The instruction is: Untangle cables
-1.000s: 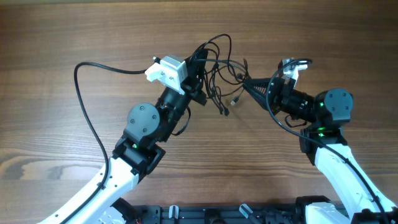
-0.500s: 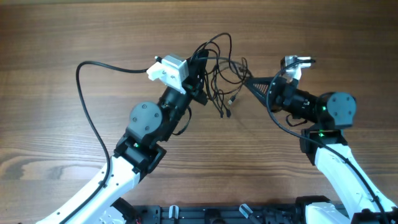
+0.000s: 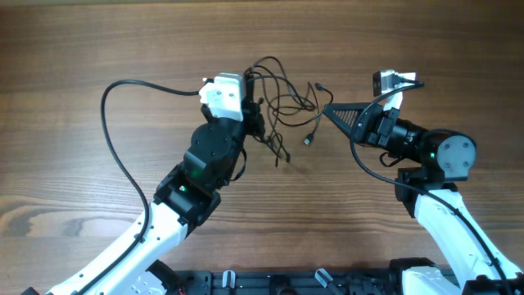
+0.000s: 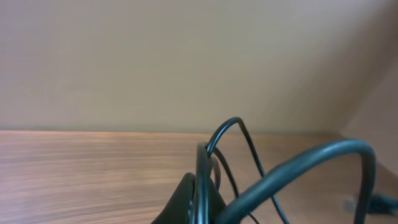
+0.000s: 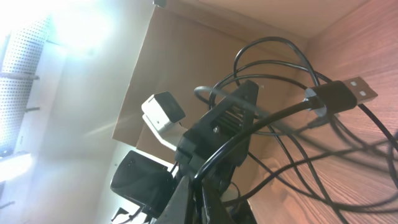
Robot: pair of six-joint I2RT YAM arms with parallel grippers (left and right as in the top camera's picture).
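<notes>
Cables: thin, black, several strands, small plug ends.

Location: we find the bunch over the middle of the counter, strung between the two claws. Loops spread toward the far edge. Loose ends trail toward the near side, one finishing in a small plug.

Left claw: pinching a strand at the left side of the bunch. Its wrist view shows a cable rising straight out of the dark fingertips and arching away. We judge this hold to be the anchor, fixing one side so the rest can be drawn out against it.

Right claw: fingers pressed together, tip pointing left into the right fringe of the bunch. In its wrist view a strand carrying a USB plug runs along the fingers and other loops cross the tip. We cannot tell whether any strand is actually pinched there.

Reason for arrangement: the claws face each other from opposite sides, so moving them apart would open the loops rather than drag the whole bunch across the counter.

Condition: not yet separated. Strands cross one another repeatedly near the left claw, and no cable lies clear of the others. We judge the task far from finished.

Handling note: the wires are light and springy. A straight pull could tighten a knot, so we would favour freeing a plug end first.
</notes>
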